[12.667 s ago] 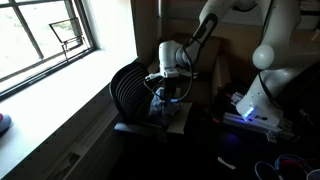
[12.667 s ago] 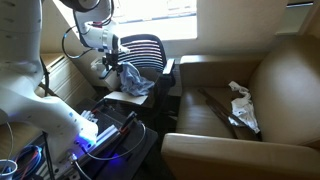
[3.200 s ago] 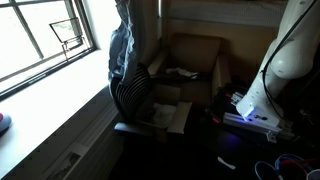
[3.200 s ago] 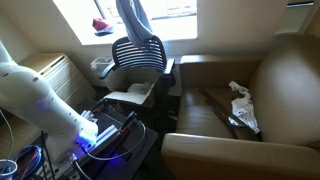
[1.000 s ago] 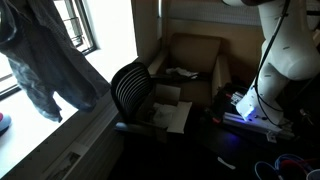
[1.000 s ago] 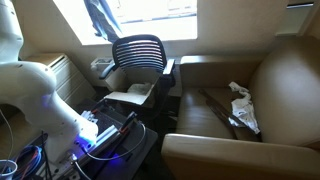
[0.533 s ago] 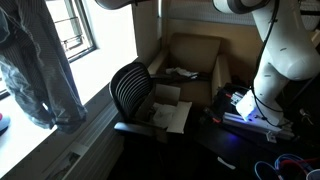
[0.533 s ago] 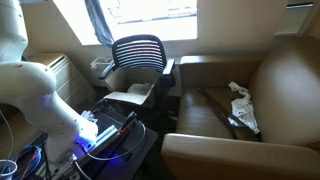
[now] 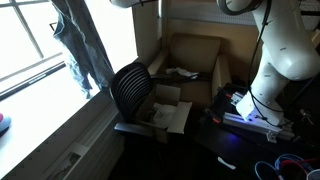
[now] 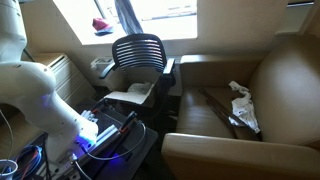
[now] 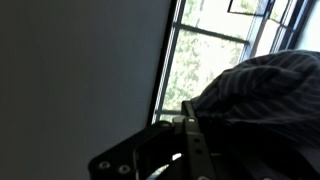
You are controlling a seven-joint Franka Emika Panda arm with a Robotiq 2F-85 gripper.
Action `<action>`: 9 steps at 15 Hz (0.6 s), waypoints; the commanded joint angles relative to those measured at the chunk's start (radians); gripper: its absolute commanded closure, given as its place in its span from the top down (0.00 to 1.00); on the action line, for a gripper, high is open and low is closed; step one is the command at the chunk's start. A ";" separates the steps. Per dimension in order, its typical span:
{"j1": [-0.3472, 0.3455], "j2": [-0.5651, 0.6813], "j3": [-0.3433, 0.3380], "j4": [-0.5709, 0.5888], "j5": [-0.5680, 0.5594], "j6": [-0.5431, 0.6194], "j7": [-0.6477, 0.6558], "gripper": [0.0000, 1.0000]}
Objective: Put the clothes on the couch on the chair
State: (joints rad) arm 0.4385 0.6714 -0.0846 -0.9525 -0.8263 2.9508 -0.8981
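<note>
Fingers (image 11: 192, 140) clenched on a dark grey striped fabric garment (image 9: 80, 40), hanging lengthwise straight down beside the window (image 9: 30, 40), above and windowward of the black ribbed-back office chair (image 9: 130, 90); a pale blue-white garment (image 10: 240, 105) lies on the boxy brown couch (image 10: 290, 90).

Office-like room: couch (image 10: 285, 85), office chair (image 10: 138, 52), window (image 9: 30, 40).

Bright window (image 9: 30, 40) w/ dark bars, wide pale sill (image 9: 50, 135) below, rm interior dim, greenery (image 11: 200, 60) outside
</note>
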 commanded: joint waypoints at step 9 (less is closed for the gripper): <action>0.110 -0.251 -0.171 -0.193 -0.185 -0.470 0.020 0.02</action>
State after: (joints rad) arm 0.5495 0.4186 -0.2557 -1.1471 -1.0124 2.4766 -0.8786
